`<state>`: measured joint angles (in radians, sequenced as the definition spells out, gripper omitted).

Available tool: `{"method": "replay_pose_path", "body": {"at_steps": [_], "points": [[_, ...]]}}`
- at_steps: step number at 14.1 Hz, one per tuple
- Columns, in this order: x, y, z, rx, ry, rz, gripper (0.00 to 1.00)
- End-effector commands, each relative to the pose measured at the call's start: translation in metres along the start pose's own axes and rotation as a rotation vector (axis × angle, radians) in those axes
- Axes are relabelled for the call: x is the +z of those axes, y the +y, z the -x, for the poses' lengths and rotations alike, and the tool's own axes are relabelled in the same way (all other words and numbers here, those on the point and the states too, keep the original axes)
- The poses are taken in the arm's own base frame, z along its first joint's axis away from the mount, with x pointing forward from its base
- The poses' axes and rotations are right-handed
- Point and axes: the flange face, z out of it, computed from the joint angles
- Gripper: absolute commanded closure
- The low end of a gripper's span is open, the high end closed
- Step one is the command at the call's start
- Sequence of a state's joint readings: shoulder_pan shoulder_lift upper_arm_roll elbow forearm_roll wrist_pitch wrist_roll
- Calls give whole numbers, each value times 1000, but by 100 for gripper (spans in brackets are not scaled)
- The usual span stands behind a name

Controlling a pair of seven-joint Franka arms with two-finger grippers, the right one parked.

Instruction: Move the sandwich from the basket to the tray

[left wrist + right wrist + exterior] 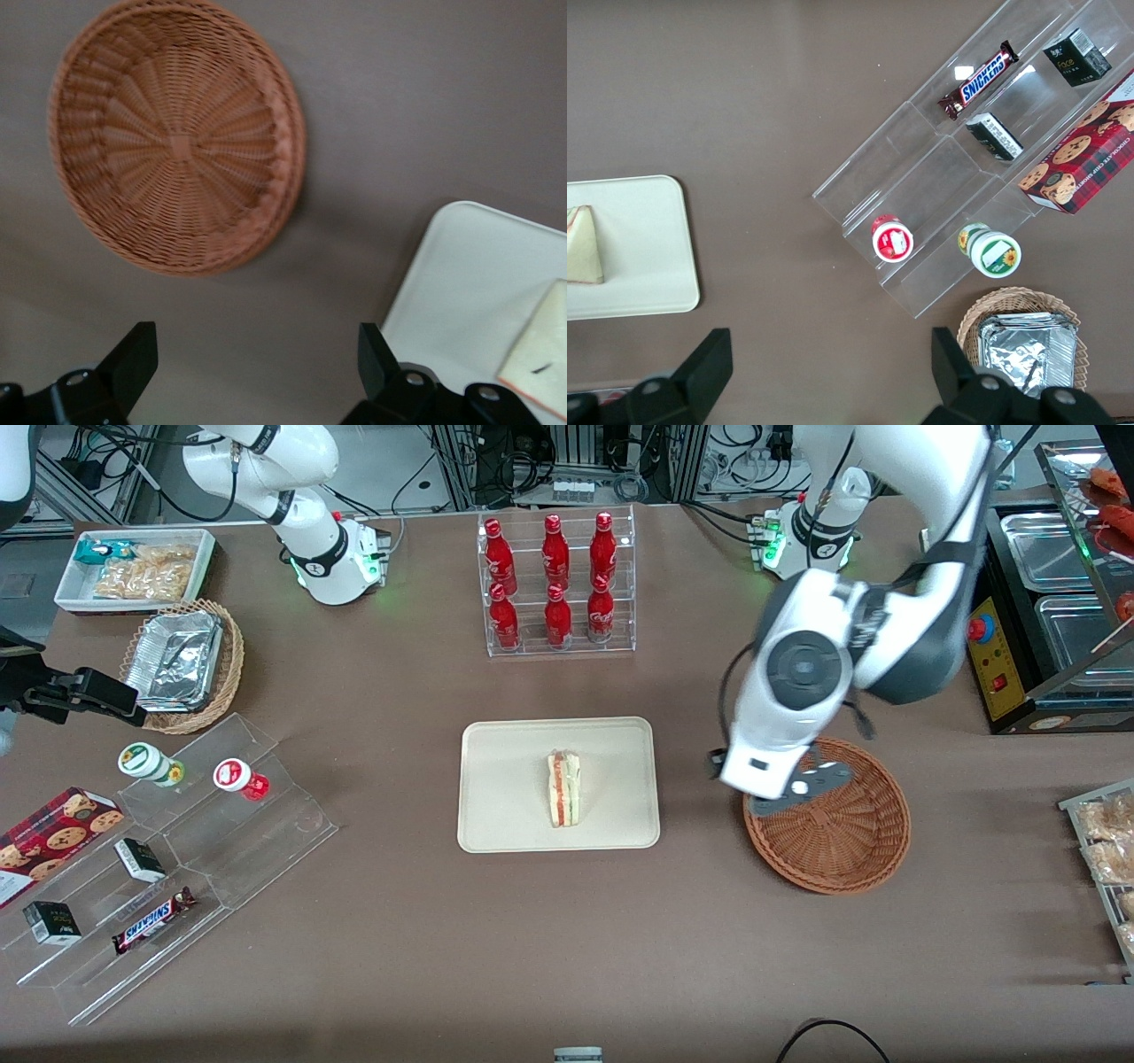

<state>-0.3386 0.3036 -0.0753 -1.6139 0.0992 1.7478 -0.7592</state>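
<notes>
One sandwich: sandwich (564, 789) lies on the tray (505, 815), near the tray's middle, cut edge showing red and green layers.
Tray: one, cream, at the surface's centre, carrying nothing but the sandwich.
Basket: one reddish-brown basket (842, 841), nothing in it, beside the tray toward the working arm's end of the surface.
Gripper: gripper (257, 372) hangs over the basket's edge nearest the tray, fingers (133, 359) spread wide, holding nothing; the sandwich lies well apart from it.
Bottles: six red bottles (554, 580) in a clear rack.
</notes>
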Motion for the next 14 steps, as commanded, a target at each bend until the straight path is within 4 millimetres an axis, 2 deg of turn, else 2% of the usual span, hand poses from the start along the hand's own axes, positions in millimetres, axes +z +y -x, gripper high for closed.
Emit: {"method": "replay_pose_path", "body": {"at_steps": [1, 4, 5, 8, 12, 14], "points": [[-14, -64, 4, 76, -6, 2, 0], [-39, -120, 19, 165, -1, 18, 0], [-44, -140, 16, 179, -23, 58, 0], [-66, -172, 22, 296, -56, 78, 0], [-97, -214, 12, 373, -39, 95, 0], [-113, -227, 8, 362, -6, 103, 0]]}}
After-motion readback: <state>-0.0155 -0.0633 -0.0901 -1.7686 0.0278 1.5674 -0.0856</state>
